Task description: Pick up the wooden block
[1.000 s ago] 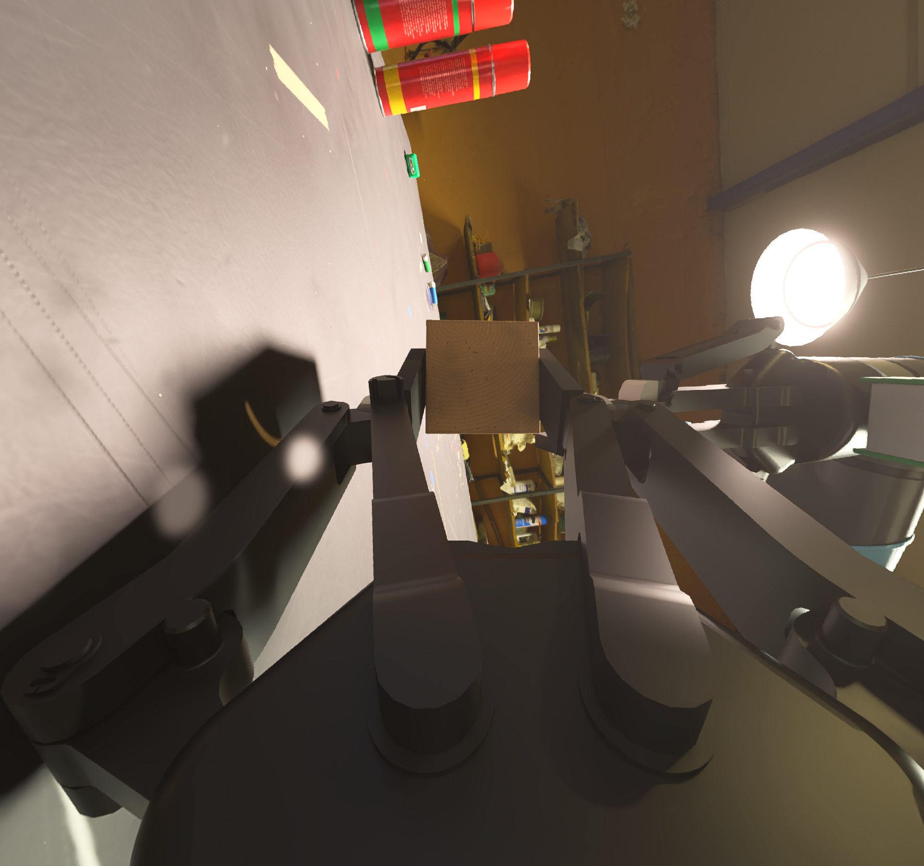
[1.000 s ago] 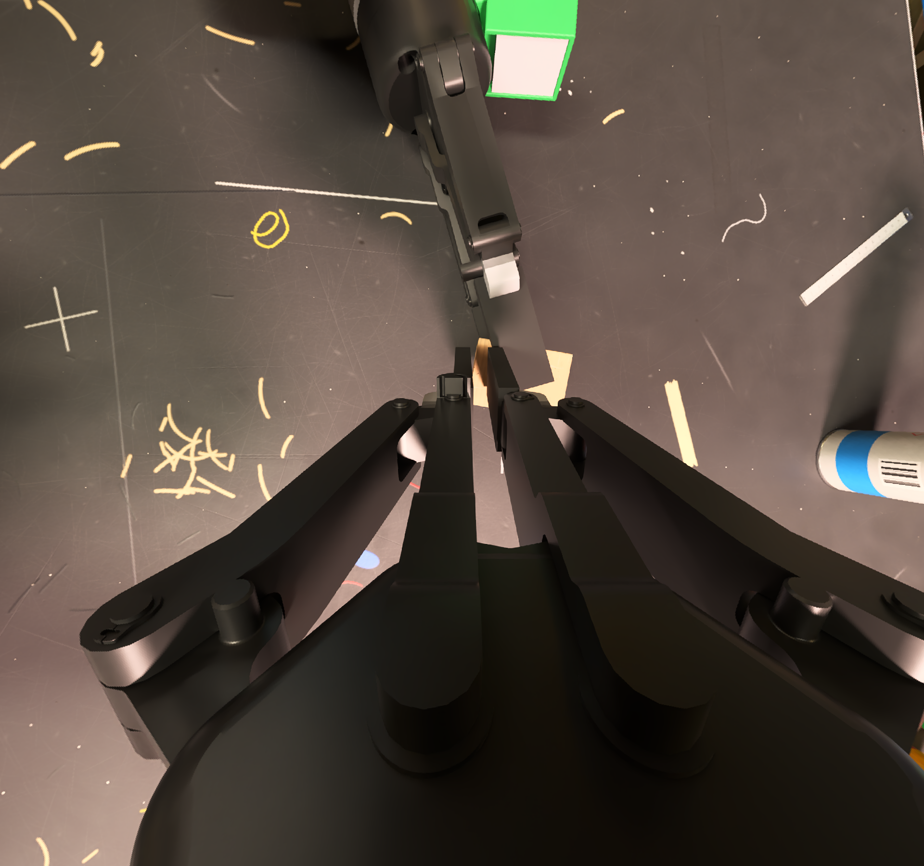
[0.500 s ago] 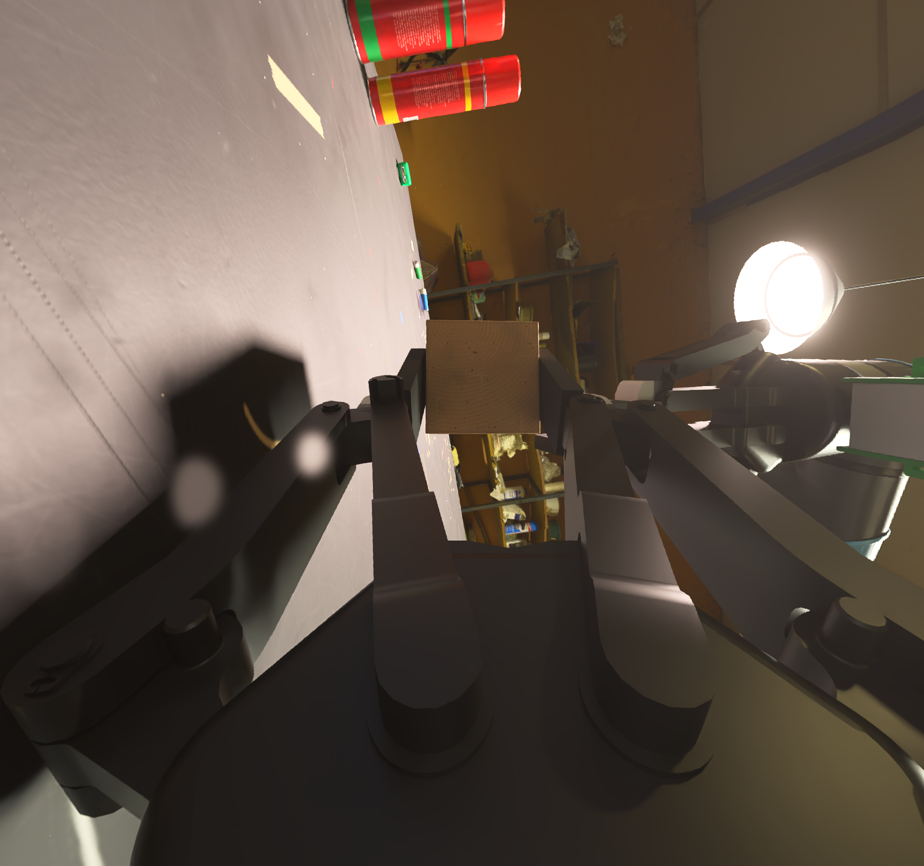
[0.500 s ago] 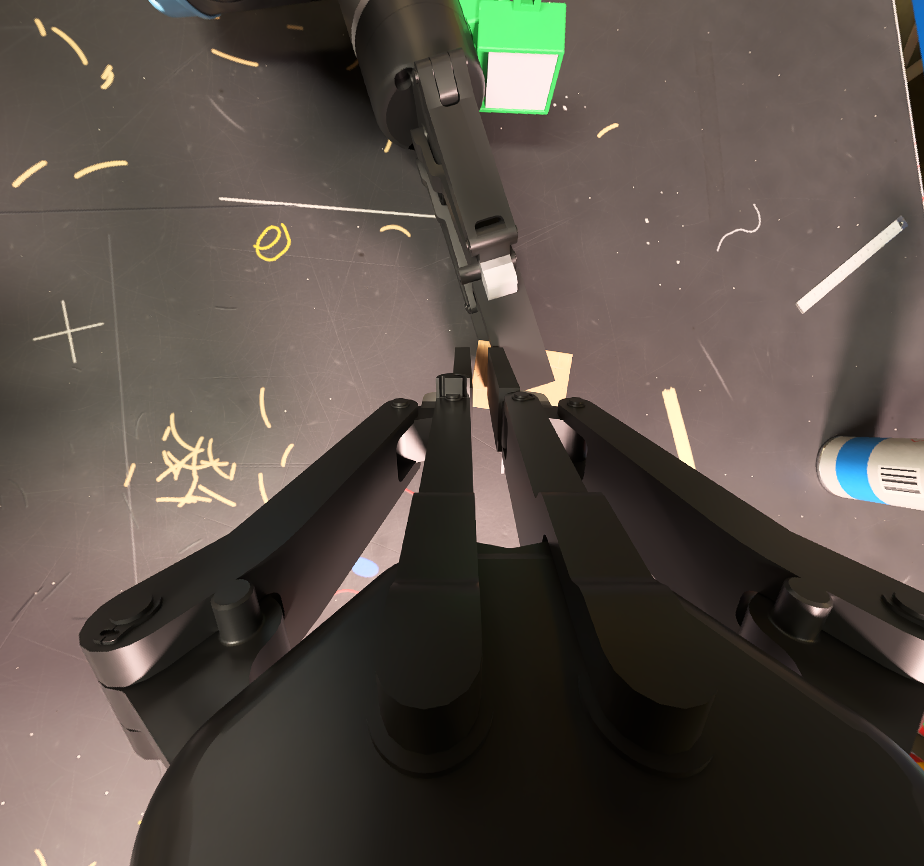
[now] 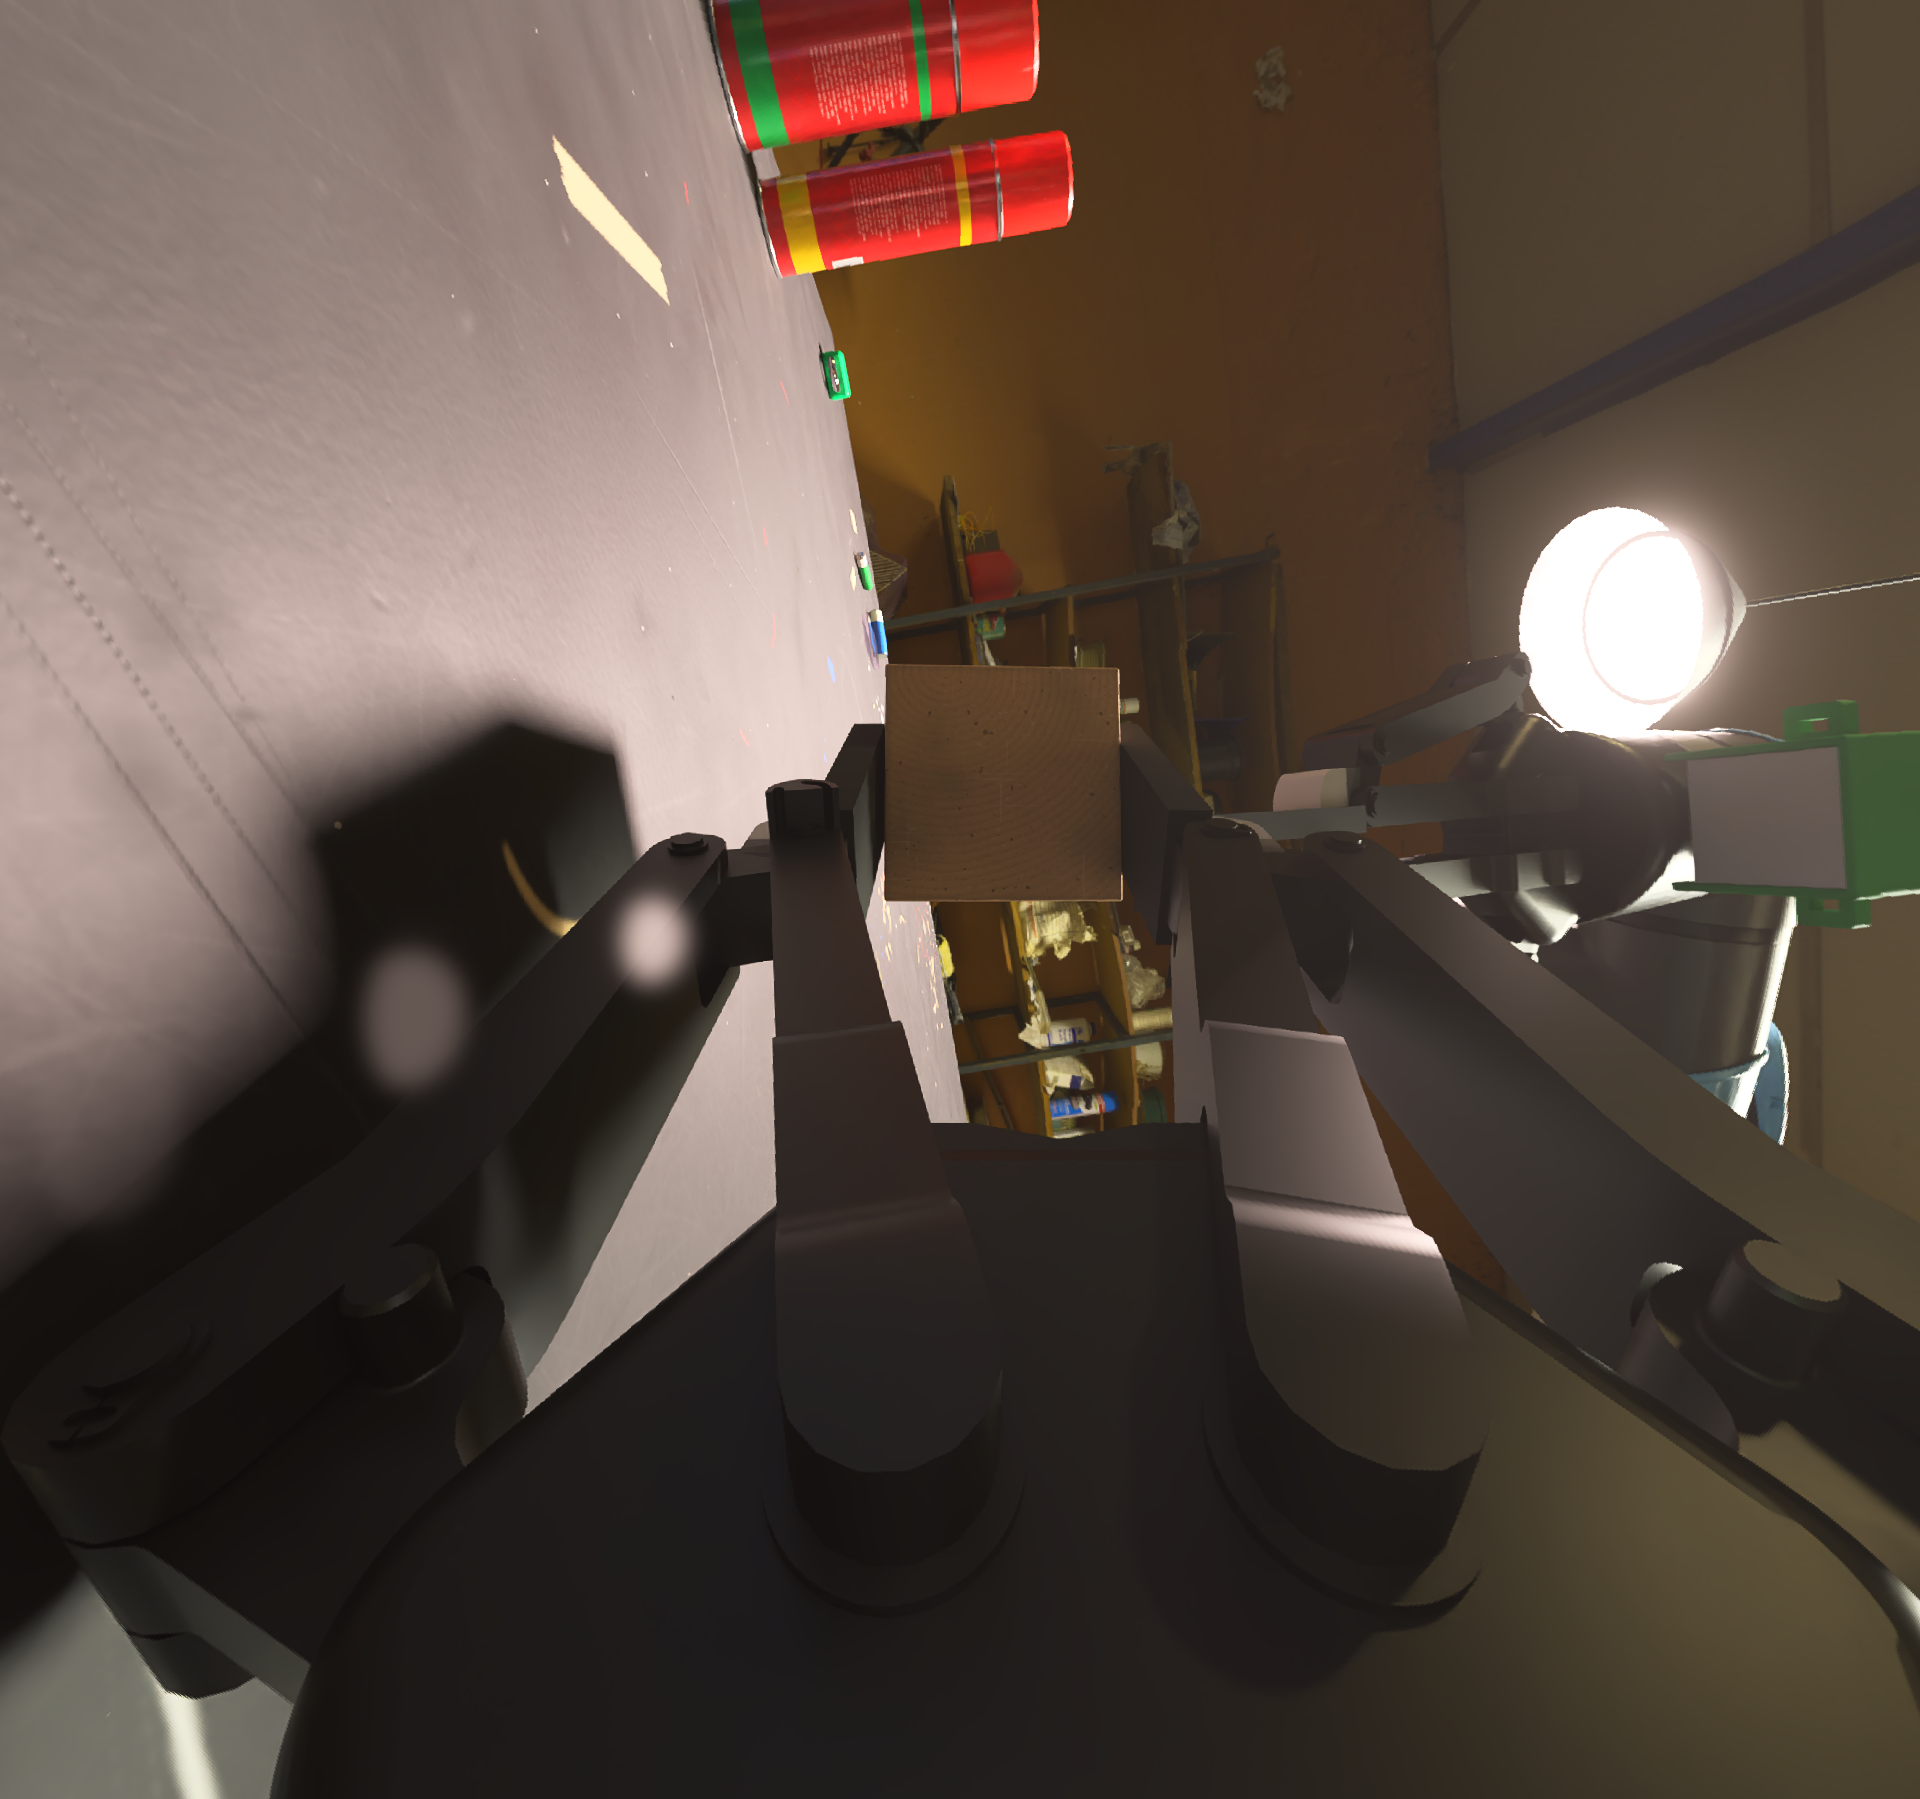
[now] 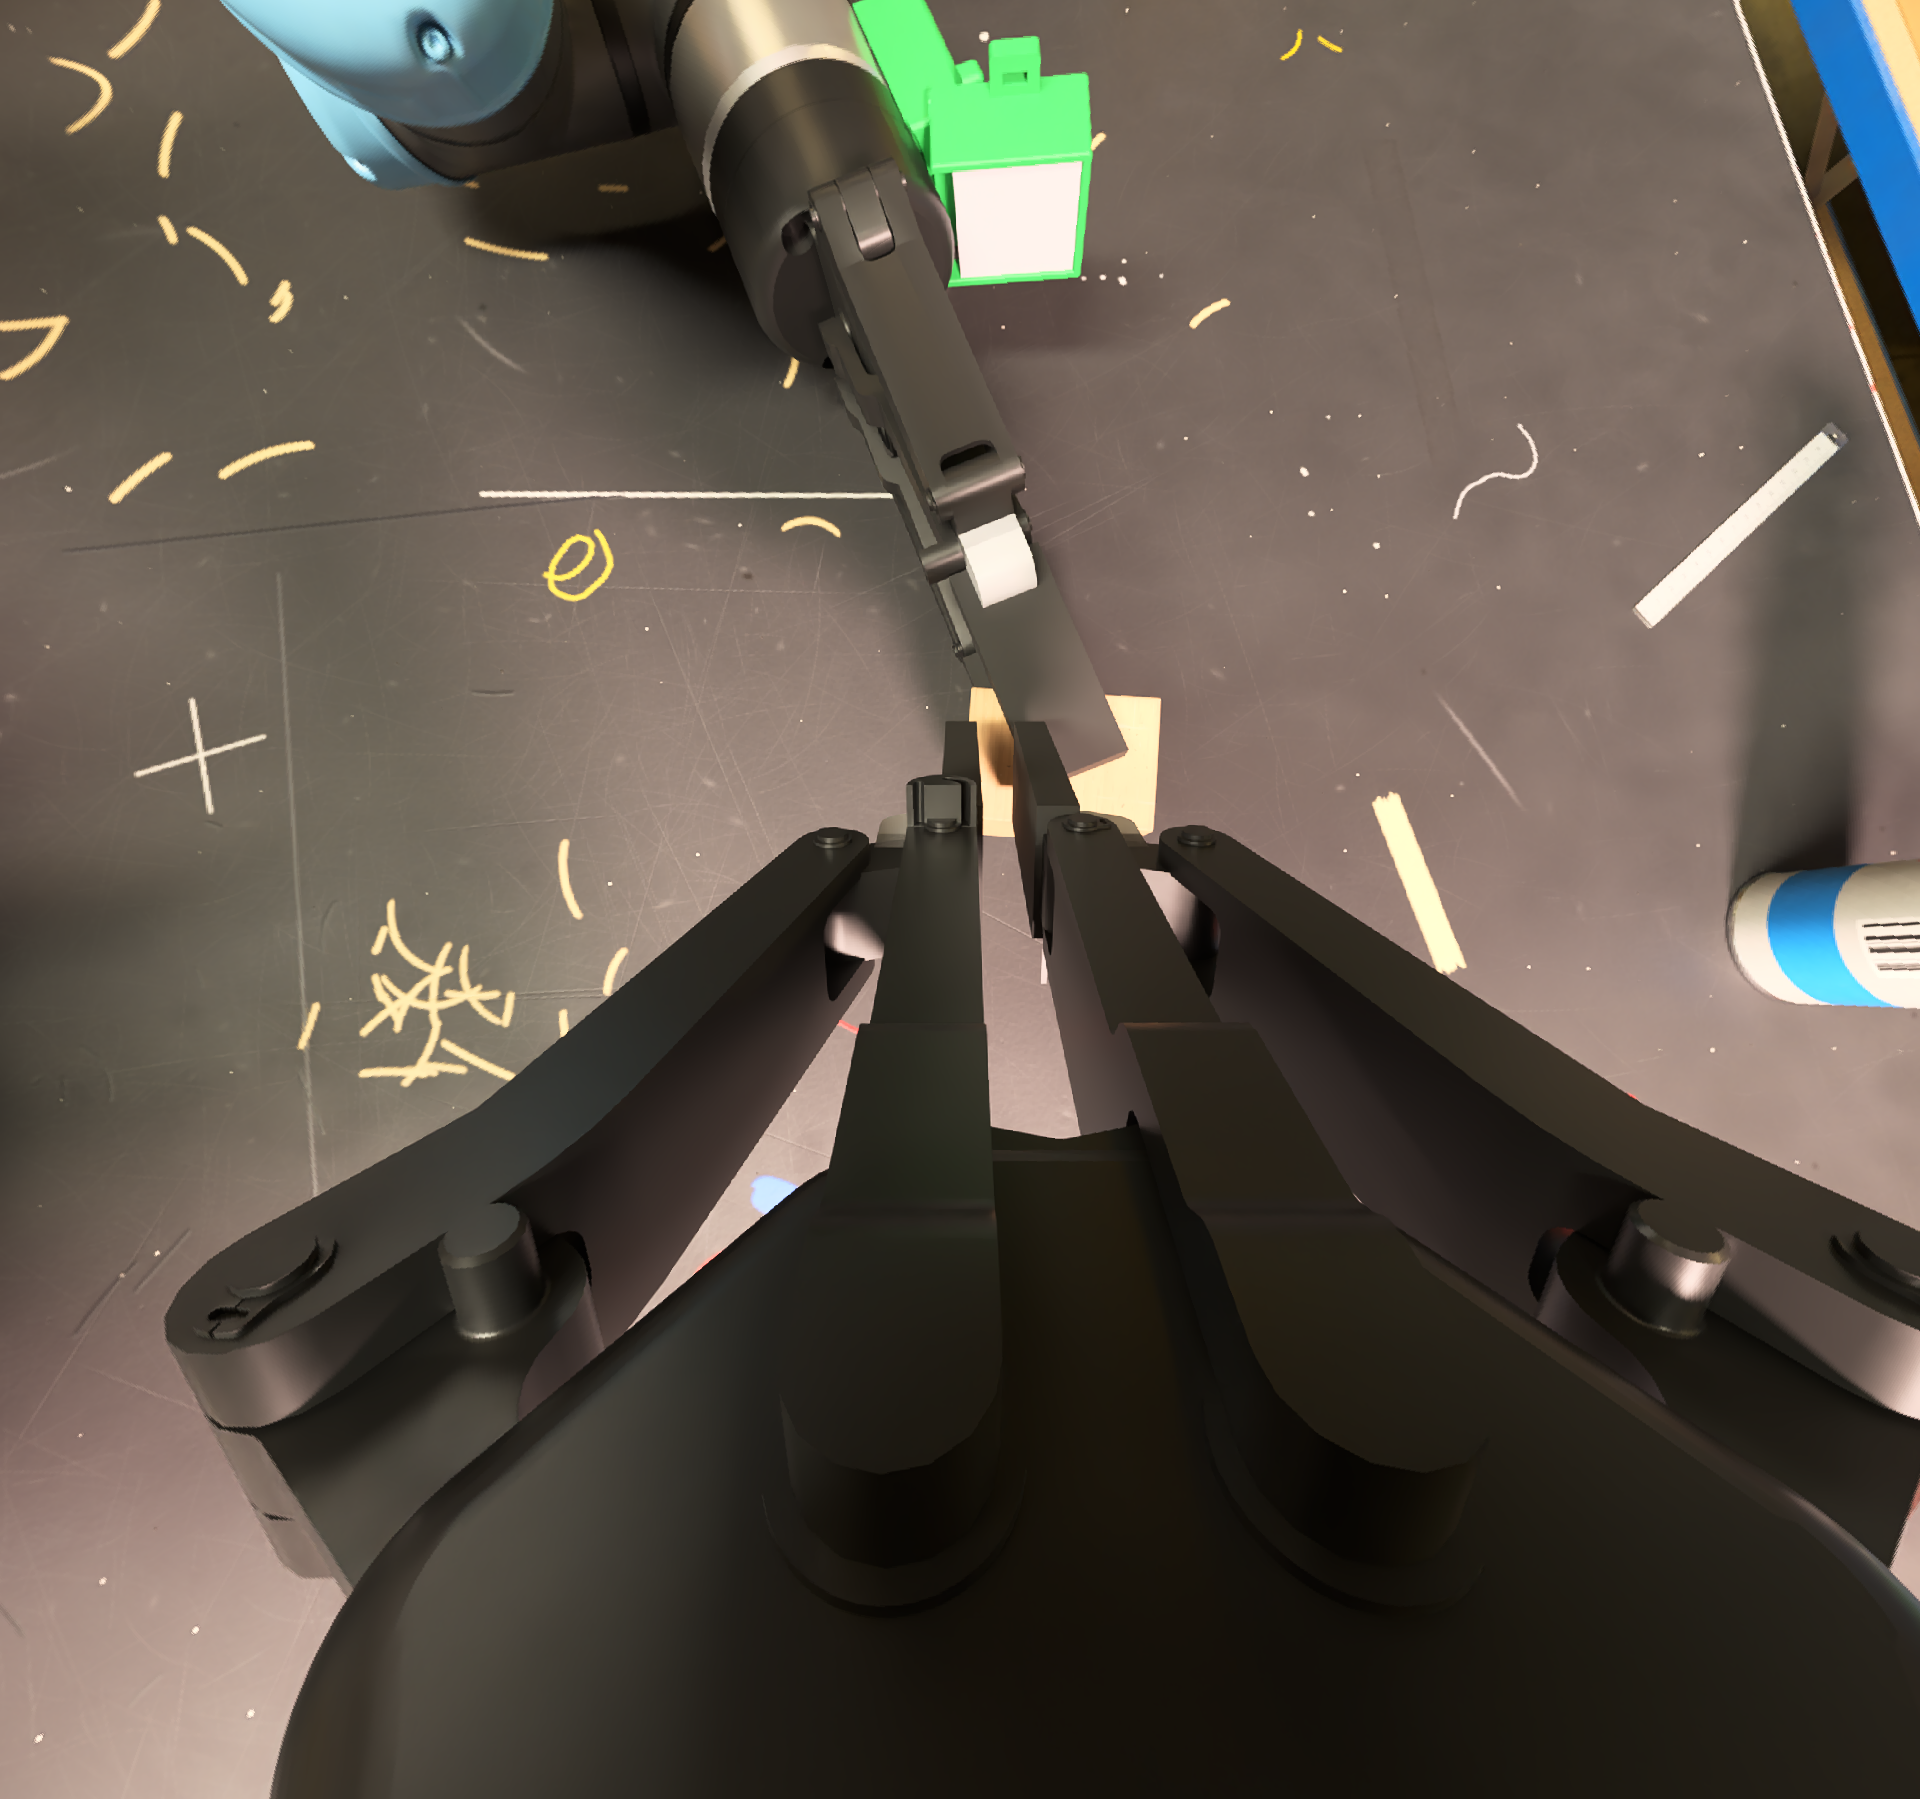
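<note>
My left gripper [image 5: 1003, 783] is shut on the wooden block [image 5: 1003, 783], a tan cube held between its pads, clear of the dark table [image 5: 312, 399], where its shadow falls. In the right wrist view the left gripper [image 6: 1060, 721] reaches in from the top and covers most of the wooden block [image 6: 1138, 757], seen above the scratched table [image 6: 623, 710]. My right gripper [image 6: 997, 762] is shut with only a thin gap, empty, its tips right beside the block. It also shows in the left wrist view [image 5: 1320, 793], at the right of the block.
Two red cans [image 5: 883, 45] [image 5: 914, 201] stand near the table's far edge. A blue-and-white can [image 6: 1829, 934], a white ruler [image 6: 1735, 523] and a pale wooden strip [image 6: 1418, 882] lie to the right. A blue crate [image 6: 1860, 35] sits past the table edge.
My left gripper keeps the block. In the right wrist view more of the left arm shows. My right gripper stays shut.
</note>
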You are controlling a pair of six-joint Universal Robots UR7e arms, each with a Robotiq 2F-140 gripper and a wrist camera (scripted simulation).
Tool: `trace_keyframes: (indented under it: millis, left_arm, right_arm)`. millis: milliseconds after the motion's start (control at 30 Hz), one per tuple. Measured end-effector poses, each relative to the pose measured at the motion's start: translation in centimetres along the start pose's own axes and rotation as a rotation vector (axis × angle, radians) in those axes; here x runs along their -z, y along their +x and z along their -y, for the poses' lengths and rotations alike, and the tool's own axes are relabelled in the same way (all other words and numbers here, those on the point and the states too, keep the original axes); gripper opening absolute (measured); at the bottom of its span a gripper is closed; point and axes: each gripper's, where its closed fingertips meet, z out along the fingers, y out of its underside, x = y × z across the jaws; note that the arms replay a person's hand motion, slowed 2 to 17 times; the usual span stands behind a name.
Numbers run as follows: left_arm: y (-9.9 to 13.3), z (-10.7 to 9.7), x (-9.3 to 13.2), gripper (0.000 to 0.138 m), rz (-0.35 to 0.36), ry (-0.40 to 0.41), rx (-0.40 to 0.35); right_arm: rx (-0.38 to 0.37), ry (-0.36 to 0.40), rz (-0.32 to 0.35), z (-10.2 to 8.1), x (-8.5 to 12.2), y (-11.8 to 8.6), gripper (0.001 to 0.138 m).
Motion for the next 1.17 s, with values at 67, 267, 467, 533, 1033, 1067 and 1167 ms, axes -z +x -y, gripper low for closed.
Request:
trace_keyframes:
  millis: [67, 267, 467, 533, 1033, 1067, 1167]
  left_arm:
    - [0.0, 0.1, 0.1, 0.056, 0.001, 0.003, -0.004]
    - [0.0, 0.4, 0.3, 0.056, 0.005, 0.014, -0.014]
    - [0.0, 0.6, 0.4, 0.056, 0.008, 0.021, -0.020]
    - [0.0, 0.7, 0.4, 0.056, 0.010, 0.022, -0.023]
    - [-0.3, 0.6, 0.3, 0.056, 0.023, 0.013, -0.037]
    - [-0.3, 0.6, 0.3, 0.056, 0.024, 0.012, -0.038]
    - [-0.4, 0.5, 0.3, 0.056, 0.026, 0.008, -0.041]
  right_arm:
    - [-0.014, 0.016, 0.004, -0.2, 0.2, 0.1, 0.010]
    - [-0.039, 0.032, 0.019, -1.5, 0.3, -0.1, 0.009]
    - [-0.038, 0.023, 0.074, -3.5, -0.3, -1.4, 0.009]
    - [-0.034, 0.020, 0.101, -4.3, -0.6, -2.2, 0.009]
    - [0.051, -0.012, 0.282, -9.2, -2.1, -10.1, 0.011]
    - [0.057, -0.014, 0.292, -9.4, -2.1, -10.6, 0.011]
    - [0.072, -0.020, 0.316, -10.1, -2.1, -12.0, 0.012]
